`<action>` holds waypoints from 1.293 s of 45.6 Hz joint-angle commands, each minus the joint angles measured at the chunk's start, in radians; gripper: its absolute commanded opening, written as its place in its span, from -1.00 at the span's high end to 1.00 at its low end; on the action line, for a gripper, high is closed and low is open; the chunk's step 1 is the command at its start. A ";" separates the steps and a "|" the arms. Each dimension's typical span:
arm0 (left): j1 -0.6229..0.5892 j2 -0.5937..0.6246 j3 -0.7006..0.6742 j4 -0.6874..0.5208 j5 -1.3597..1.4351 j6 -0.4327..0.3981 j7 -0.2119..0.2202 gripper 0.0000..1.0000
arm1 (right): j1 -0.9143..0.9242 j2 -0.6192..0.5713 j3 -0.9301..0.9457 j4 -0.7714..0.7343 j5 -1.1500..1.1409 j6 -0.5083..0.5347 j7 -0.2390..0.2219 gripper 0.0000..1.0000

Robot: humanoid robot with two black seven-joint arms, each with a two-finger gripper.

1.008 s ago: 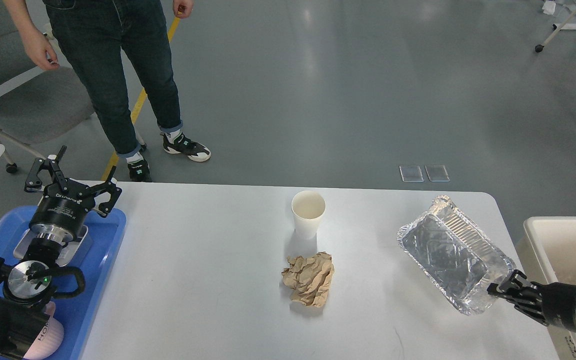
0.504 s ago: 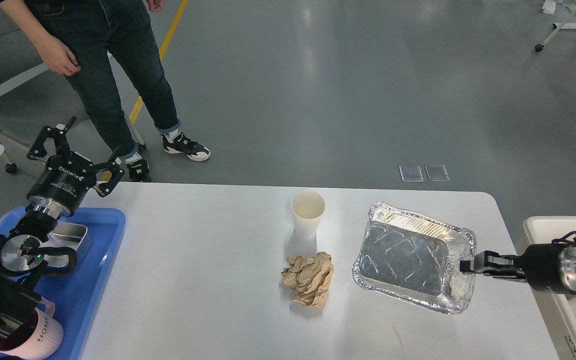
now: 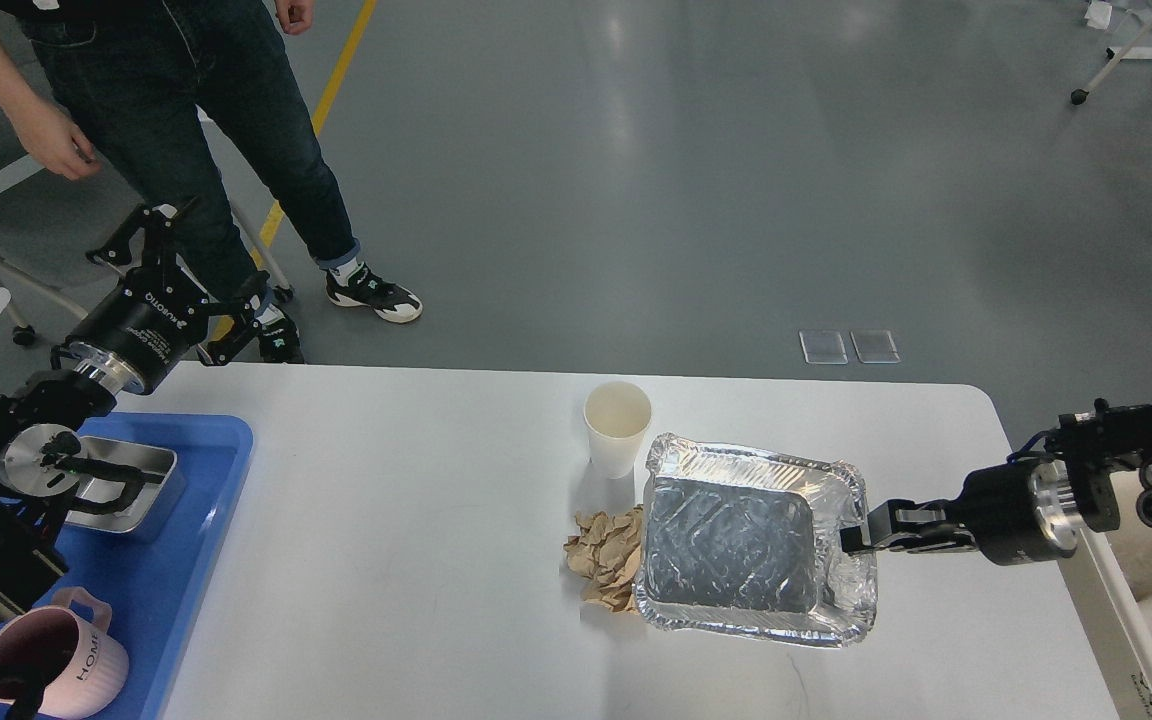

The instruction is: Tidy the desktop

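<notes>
Nearest at seven o'clock, a pink mug (image 3: pixel 56 662) stands on a blue tray (image 3: pixel 191 560), with a steel box (image 3: pixel 126 488) just beyond it on the same tray. Across the middle spreads the white bench (image 3: pixel 386 560), the thing to be tidied: broad, hard and smooth, so light litter should slide on it easily.

At three o'clock from the bench centre, the foil tray (image 3: pixel 751 540) hangs pinched by its right rim in the right claw (image 3: pixel 861 528), which is closed on that thin edge. Its left side overlaps the crumpled brown paper (image 3: pixel 601 555). Foil like this looks feather-light and flimsy; I judge the rim the only sensible hold, though it may buckle under a hard squeeze. The paper is soft and can be nipped anywhere.

The right arm reaches in, claw angled steeply down, from three o'clock, above a cream bin (image 3: pixel 1101 590).

Farther off, a paper cup (image 3: pixel 617 428) stands upright just beside the foil tray's far corner; it seems light and easily crushed.

At ten o'clock the left claw (image 3: pixel 191 275) is raised beyond the bench edge, fingers spread wide and empty.
</notes>
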 commanded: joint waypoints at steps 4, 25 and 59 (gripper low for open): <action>0.006 0.002 0.000 -0.010 0.016 0.002 0.001 -0.96 | 0.008 0.037 -0.010 -0.017 0.009 -0.005 -0.001 1.00; 0.200 0.316 0.336 -0.710 0.227 0.255 0.071 -0.97 | 0.048 0.010 -0.005 -0.015 0.042 -0.011 -0.002 1.00; 0.250 1.418 0.377 -1.090 0.181 -0.154 -0.077 -0.97 | 0.117 0.005 0.004 -0.017 0.081 -0.013 -0.002 1.00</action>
